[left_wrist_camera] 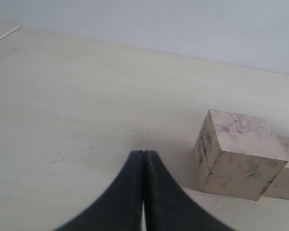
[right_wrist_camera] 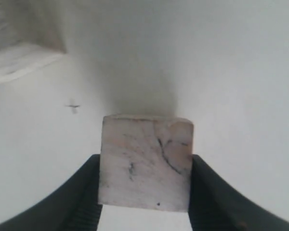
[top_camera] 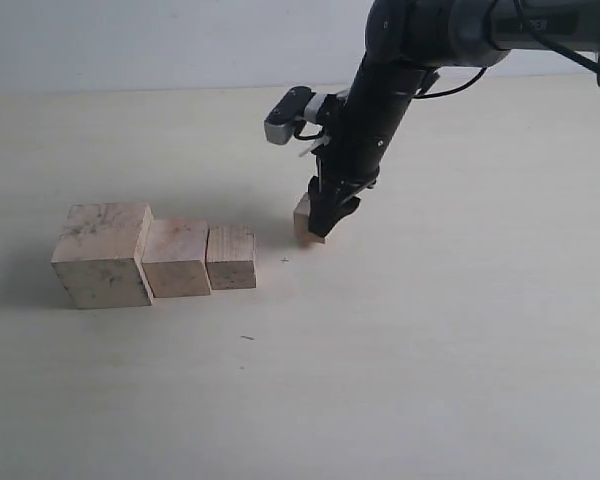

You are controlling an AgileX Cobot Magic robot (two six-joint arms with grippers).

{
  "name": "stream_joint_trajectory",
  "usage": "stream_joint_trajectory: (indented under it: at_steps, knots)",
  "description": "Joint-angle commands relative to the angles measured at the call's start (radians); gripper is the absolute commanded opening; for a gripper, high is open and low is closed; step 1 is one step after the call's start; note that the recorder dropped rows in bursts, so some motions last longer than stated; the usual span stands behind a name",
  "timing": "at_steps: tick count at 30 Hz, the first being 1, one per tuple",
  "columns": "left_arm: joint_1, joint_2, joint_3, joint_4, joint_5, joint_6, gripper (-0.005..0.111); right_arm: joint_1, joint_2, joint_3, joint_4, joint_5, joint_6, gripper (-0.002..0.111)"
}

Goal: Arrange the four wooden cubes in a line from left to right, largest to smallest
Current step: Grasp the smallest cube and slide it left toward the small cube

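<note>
Right end effector [top_camera: 326, 225] of mine is closed on the smallest cube [top_camera: 303, 218]. Its two dark fingers [right_wrist_camera: 82, 192] press against two opposite sides of this cube, and the gap between them is as wide as the cube. The cube is low at the counter [top_camera: 430, 350], and it looks a little tilted in the exterior view. I cannot tell if its bottom touches the surface.

The other three cubes stand in one row on the left part of the counter, well apart from the smallest one. The largest cube [top_camera: 102, 255] is at the left end, the second cube [top_camera: 176, 258] touches it on its right side, and the third cube [top_camera: 231, 257] touches the second. A small cross mark [top_camera: 285, 260] is on the counter between the third cube and the smallest cube.

My left end effector [left_wrist_camera: 144, 192] is fully closed, finger against finger, with nothing between them. It hangs over bare counter near the largest cube.
</note>
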Motion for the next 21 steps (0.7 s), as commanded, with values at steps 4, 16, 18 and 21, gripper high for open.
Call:
stream_joint_trajectory:
  at_steps: [4, 16, 18, 21]
  knots:
    - [-0.003, -0.005, -0.001, -0.006, -0.005, 0.001, 0.000, -0.002, -0.014, 0.001, 0.154, 0.106, -0.264, 0.000]
    - [-0.003, -0.005, -0.001, -0.006, -0.005, 0.001, 0.000, 0.026, -0.014, 0.001, 0.120, 0.079, -0.296, 0.000]
    - [-0.003, -0.005, -0.001, -0.006, -0.005, 0.001, 0.000, 0.043, -0.014, 0.001, 0.095, 0.060, -0.296, 0.000]
    - [-0.003, -0.005, -0.001, -0.006, -0.005, 0.001, 0.000, 0.056, -0.014, 0.001, 0.034, 0.041, -0.294, 0.000]
